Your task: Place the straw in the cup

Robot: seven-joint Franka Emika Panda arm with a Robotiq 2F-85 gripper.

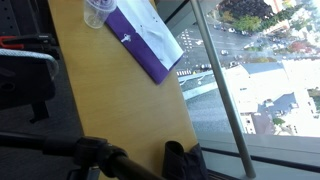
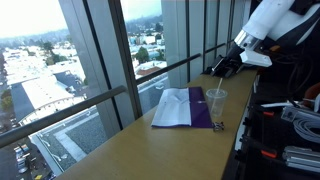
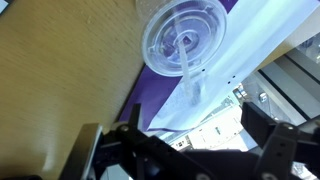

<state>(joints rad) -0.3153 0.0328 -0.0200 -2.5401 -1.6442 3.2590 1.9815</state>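
The clear plastic cup [image 3: 183, 38] with a purple mark stands beside the purple-and-white folder [image 3: 250, 50]. It shows in both exterior views [image 1: 99, 11] [image 2: 216, 100]. The thin white straw [image 3: 191, 70] stands inside the cup, and its upper end leans up toward the wrist camera. My gripper [image 3: 193, 128] hangs above and just behind the cup with its dark fingers spread wide. The fingers hold nothing and do not touch the straw. In an exterior view the gripper [image 2: 224, 69] is above and just behind the cup.
The folder [image 2: 183, 108] [image 1: 146, 42] lies on the narrow wooden table [image 1: 110, 95] along a glass window wall with a metal rail [image 1: 222, 80]. A black tripod [image 1: 100, 160] stands at one end of the table. Cables and gear [image 2: 290, 120] crowd the table's inner side.
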